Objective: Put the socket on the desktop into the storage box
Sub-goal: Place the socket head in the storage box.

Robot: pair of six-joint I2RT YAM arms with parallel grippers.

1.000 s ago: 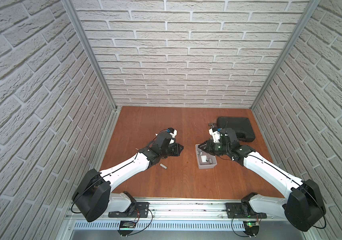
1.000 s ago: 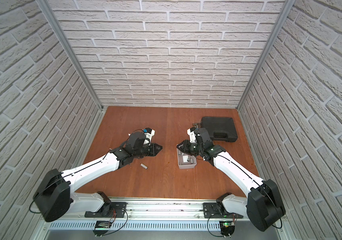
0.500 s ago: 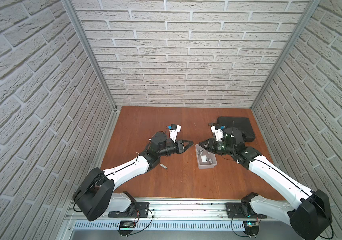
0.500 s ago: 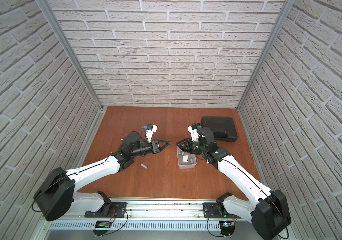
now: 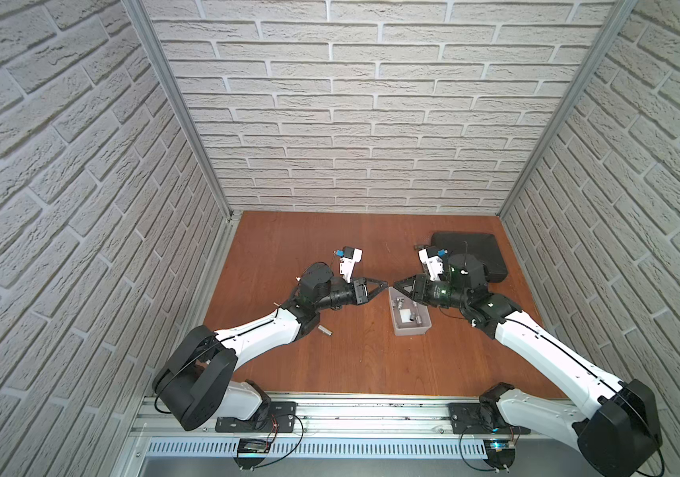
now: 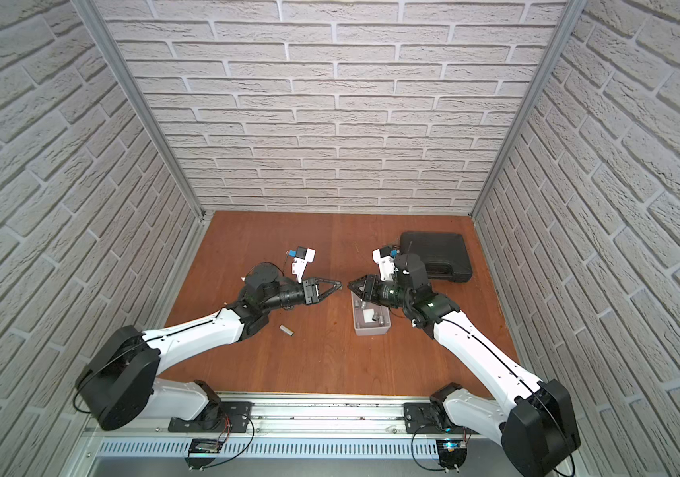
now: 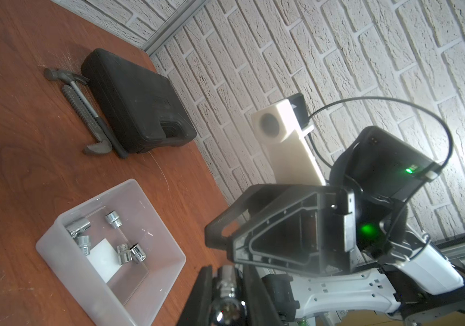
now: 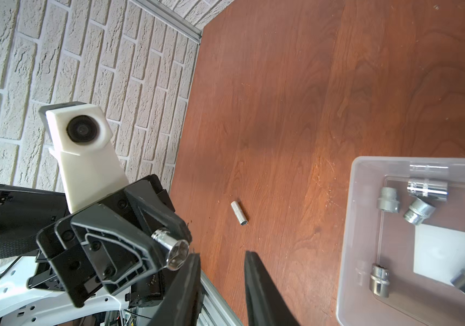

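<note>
My left gripper [image 5: 384, 285] [image 6: 338, 284] is shut on a chrome socket [image 7: 227, 290] [image 8: 172, 249], held above the desktop [image 5: 363, 351] just left of the storage box [image 5: 410, 330] [image 6: 371, 329]. My right gripper [image 5: 395, 285] [image 8: 223, 254] faces it tip to tip. Its jaws are open and empty, and the held socket sits just outside one finger [image 8: 191, 271]. A long thin socket [image 5: 324, 330] [image 6: 286, 330] [image 8: 239, 213] lies on the desktop under my left forearm. The translucent box [image 7: 84, 282] [image 8: 347, 225] holds several sockets [image 8: 426, 189] around a white patch.
A black tool case [image 5: 470, 252] [image 6: 437, 256] [image 7: 135, 104] lies at the back right, with a hammer [image 7: 84, 110] along its side. Brick walls close in three sides. A metal rail [image 5: 350, 409] runs along the front edge.
My left gripper has swung right and lifted with the socket, ending tip to tip with the right gripper. The right gripper has shifted slightly at the box's far left corner.
</note>
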